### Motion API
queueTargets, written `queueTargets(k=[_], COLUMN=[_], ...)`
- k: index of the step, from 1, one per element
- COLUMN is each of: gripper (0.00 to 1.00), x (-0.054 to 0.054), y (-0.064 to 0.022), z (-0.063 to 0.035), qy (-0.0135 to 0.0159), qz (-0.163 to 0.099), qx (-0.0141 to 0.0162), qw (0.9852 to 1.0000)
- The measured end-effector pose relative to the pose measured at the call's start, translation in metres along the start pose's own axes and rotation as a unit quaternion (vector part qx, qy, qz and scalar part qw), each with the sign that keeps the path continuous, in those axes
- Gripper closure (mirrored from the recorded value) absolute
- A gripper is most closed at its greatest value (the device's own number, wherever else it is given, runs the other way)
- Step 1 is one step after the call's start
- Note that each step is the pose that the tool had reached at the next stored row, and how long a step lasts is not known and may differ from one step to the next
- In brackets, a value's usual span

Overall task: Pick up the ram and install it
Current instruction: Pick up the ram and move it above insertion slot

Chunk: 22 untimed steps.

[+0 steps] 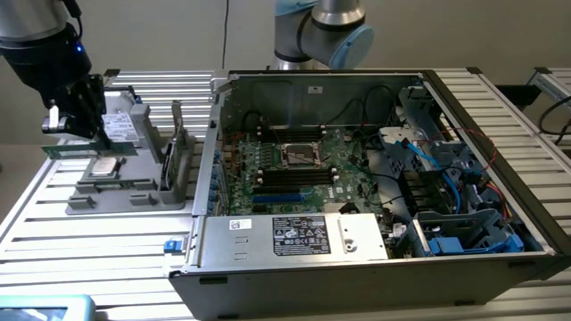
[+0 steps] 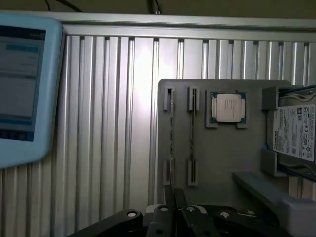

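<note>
Exterior view: long thin green circuit-board ram [image 1: 120,150] seen clamped flat in black pincer gripper [image 1: 95,140], jaws narrow on it. Ram hung just above grey fixture tray [image 1: 125,192], well apart from green motherboard [image 1: 344,157] inside open metal computer case [image 1: 357,294]. Judged: carry phase; stick best held level, gripped firmly, lifted clear of case wall. Wrist view: square silver processor chip [image 2: 227,107] and pale blue-framed screen [image 2: 19,89] shown plainly; case interior given by exterior view.

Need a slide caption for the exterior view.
Gripper holds the ram over the grey tray, beside the open computer case.
</note>
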State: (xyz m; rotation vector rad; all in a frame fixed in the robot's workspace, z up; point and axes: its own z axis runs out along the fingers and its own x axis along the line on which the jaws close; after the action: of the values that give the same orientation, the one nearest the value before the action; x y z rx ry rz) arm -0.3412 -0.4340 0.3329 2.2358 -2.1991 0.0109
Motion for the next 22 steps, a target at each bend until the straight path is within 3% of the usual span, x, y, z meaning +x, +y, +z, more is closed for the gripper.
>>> queueTargets(k=[13, 22], gripper=[0.88, 0.88], x=[0.008, 0.009], y=[-0.0522, -0.0932], z=[-0.0571, -0.0712], qy=[-0.0012, -0.0013], qz=[0.000, 0.000], qx=[-0.0001, -0.0001], qw=[1.0000, 1.0000])
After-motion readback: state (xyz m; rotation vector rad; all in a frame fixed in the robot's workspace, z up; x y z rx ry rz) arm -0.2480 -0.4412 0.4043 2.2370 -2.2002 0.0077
